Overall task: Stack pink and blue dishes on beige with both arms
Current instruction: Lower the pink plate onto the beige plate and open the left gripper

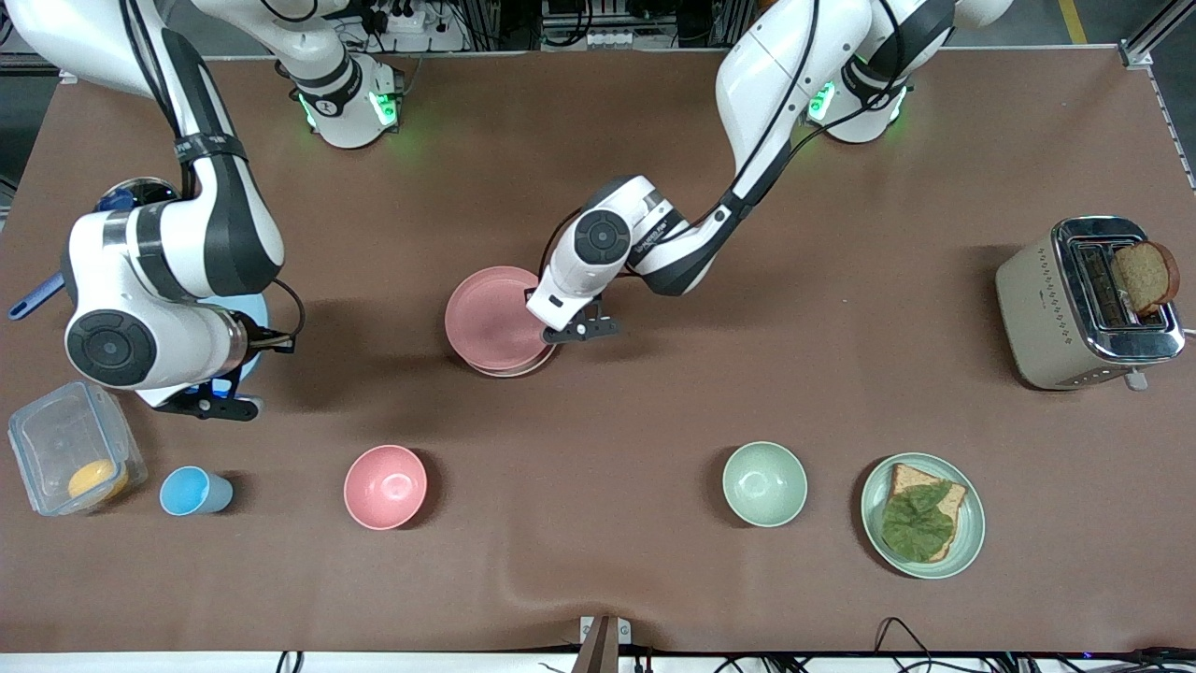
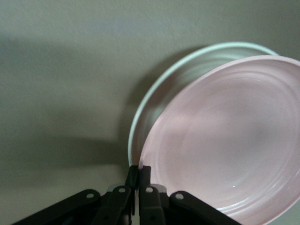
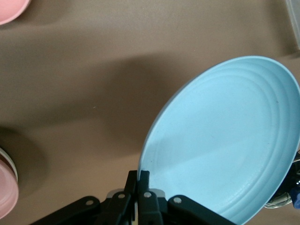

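The left claw (image 1: 581, 329) is closed on the rim of the pink plate (image 1: 495, 318), at the edge facing the left arm's end of the desk (image 1: 654, 187). The pink plate sits on the beige plate (image 1: 519, 370) near the middle of the desk, shifted a little so that a sliver of the beige rim shows on the side nearer the front camera. In the left wrist view the fingers (image 2: 132, 177) pinch the pink rim, and the pink plate (image 2: 225, 136) lies tilted over the paler plate (image 2: 187, 70) under it, whose rim curves out past it.

The right claw (image 1: 207, 404) is clamped on the rim of the blue plate (image 1: 250, 313) at the right arm's end of the desk. Most of that plate is hidden under the right arm in the front view. The right wrist view shows the fingers (image 3: 132, 180) shut on its edge, with the blue plate (image 3: 225, 140) tilted and lifted off the desk, its shadow on the brown surface below.

Along the edge nearest the front camera stand a clear box (image 1: 70, 458) with something orange inside, a blue cup (image 1: 192, 492), a pink bowl (image 1: 385, 486), a green bowl (image 1: 764, 483) and a green plate (image 1: 972, 523) with toast and a leaf. A toaster (image 1: 1065, 308) with a slice in it stands at the left arm's end.
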